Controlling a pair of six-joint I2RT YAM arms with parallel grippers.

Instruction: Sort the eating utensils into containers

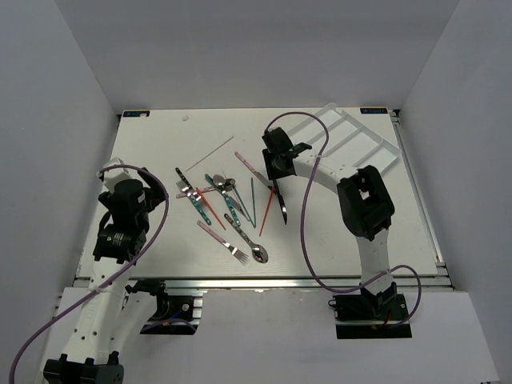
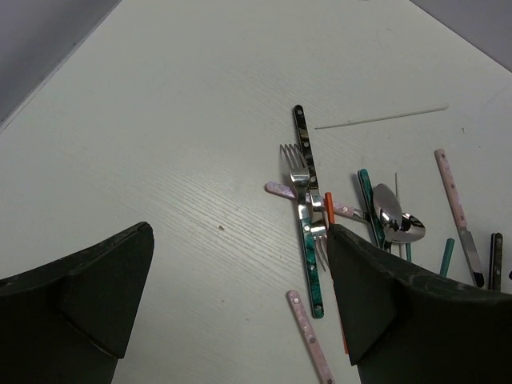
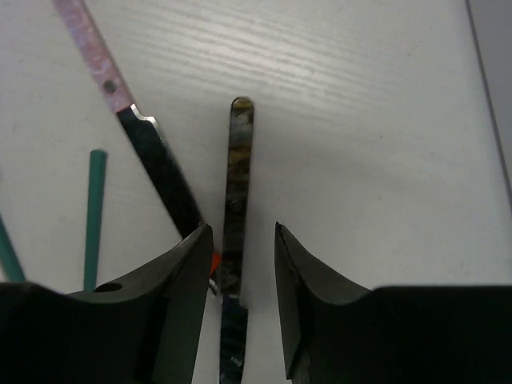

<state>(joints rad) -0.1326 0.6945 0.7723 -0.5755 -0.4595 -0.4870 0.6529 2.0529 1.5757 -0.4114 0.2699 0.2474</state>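
Note:
The eating utensils lie loose mid-table: a teal-handled fork (image 2: 309, 248), a dark-handled knife (image 2: 303, 142), a spoon (image 2: 395, 214), a pink handle (image 2: 310, 336) and a thin stick (image 2: 380, 118). My right gripper (image 3: 242, 236) (image 1: 278, 168) is low over the table, closing, its jaws on either side of another dark-handled knife (image 3: 238, 184) (image 1: 282, 208). A pink-handled knife (image 3: 104, 72) lies just left of it. My left gripper (image 2: 240, 272) is wide open and empty, above bare table left of the pile. The clear divided tray (image 1: 376, 138) sits at the back right.
A teal stick (image 3: 94, 216) and an orange stick (image 1: 264, 214) lie close to the right gripper. A fork and a spoon (image 1: 258, 254) lie near the table's front edge. Grey walls enclose the table on three sides.

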